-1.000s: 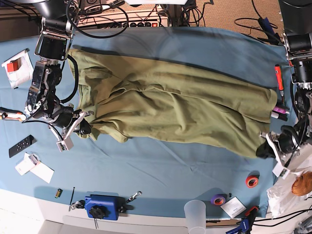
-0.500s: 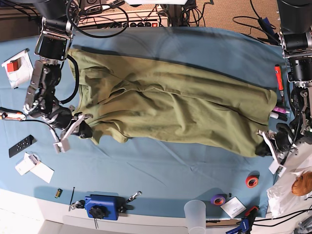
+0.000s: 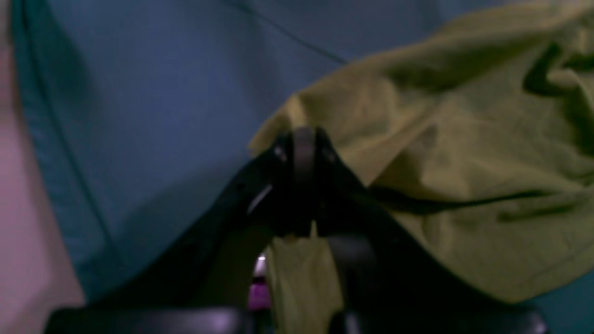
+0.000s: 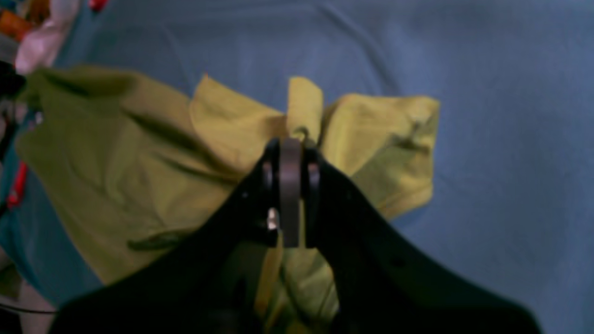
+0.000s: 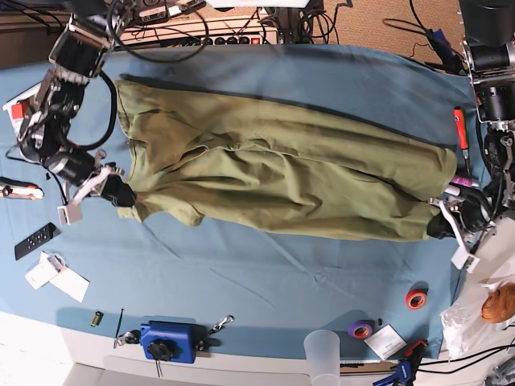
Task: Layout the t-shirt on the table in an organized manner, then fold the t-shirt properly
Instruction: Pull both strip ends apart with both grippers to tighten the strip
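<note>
The olive-green t-shirt (image 5: 282, 169) lies stretched lengthwise across the teal-blue table (image 5: 265, 273), creased down its middle. At the shirt's near-left corner, my right gripper (image 5: 122, 195) is shut on it. In the right wrist view the fingertips (image 4: 290, 153) pinch a fold of the t-shirt (image 4: 116, 162) well above the table (image 4: 510, 139). My left gripper (image 5: 438, 227) is shut on the shirt's near-right corner. The left wrist view shows that gripper (image 3: 301, 144) clamping the edge of the t-shirt (image 3: 464, 162) over the table (image 3: 162, 93).
A red-handled tool (image 5: 459, 127) and markers (image 5: 463, 186) lie by the right end. Near the front edge are a red tape roll (image 5: 416, 299), a purple tape roll (image 5: 361, 328), a plastic cup (image 5: 322, 354) and a blue clamp block (image 5: 167, 341). A black remote (image 5: 35, 240) and a white packet (image 5: 28, 108) lie at left.
Both grippers have moved toward the far side while holding their corners, the right gripper also leftward. The shirt is pulled longer and tauter, and its near edge is straighter.
</note>
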Robot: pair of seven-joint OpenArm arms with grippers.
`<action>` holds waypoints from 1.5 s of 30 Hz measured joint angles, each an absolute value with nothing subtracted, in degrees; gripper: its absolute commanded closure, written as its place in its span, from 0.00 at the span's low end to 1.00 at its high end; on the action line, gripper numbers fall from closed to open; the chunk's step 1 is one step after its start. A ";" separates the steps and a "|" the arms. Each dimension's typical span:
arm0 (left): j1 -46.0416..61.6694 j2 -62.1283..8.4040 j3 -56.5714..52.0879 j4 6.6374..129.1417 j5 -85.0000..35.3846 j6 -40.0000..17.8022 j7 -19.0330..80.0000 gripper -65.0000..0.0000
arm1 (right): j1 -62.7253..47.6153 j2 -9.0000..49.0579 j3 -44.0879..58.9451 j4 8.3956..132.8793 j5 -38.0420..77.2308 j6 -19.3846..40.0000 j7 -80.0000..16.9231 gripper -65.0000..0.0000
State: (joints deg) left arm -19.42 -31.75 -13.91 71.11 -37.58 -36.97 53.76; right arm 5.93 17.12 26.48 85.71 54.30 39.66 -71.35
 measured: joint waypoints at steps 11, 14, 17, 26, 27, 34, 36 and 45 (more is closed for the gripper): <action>-19.25 -31.77 -15.51 71.11 -41.25 -36.95 59.09 1.00 | -2.57 17.12 26.46 98.63 55.51 39.92 -71.81 1.00; -17.87 -32.23 -15.49 71.13 -41.60 -36.95 58.89 1.00 | -5.78 17.12 26.50 98.61 55.51 39.92 -71.83 1.00; -15.53 -32.88 -15.49 71.13 -41.63 -36.95 58.63 1.00 | -8.25 17.10 27.70 98.59 55.64 39.94 -71.79 1.00; -12.10 -33.21 -15.55 71.11 -41.43 -36.95 55.40 1.00 | -10.48 17.08 30.81 98.59 59.75 39.94 -74.37 1.00; -12.21 -33.21 -15.55 71.11 -41.45 -36.95 55.22 1.00 | -10.48 17.08 30.83 98.59 59.83 39.94 -74.37 1.00; -12.78 -33.34 -18.98 71.13 -41.50 -36.97 55.46 1.00 | -12.05 17.10 31.03 99.72 66.48 39.94 -79.55 1.00; -12.86 -33.34 -20.99 71.13 -41.54 -36.97 56.23 1.00 | -13.43 17.08 31.07 101.30 68.34 39.94 -80.73 1.00; -11.07 -33.36 -22.68 71.13 -48.29 -39.92 61.47 1.00 | -18.70 17.10 31.11 105.10 66.24 39.94 -80.73 1.00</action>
State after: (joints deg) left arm -11.07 -33.36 -22.68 71.13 -48.29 -39.92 61.47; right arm -18.70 17.10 31.11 105.10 66.24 39.94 -80.73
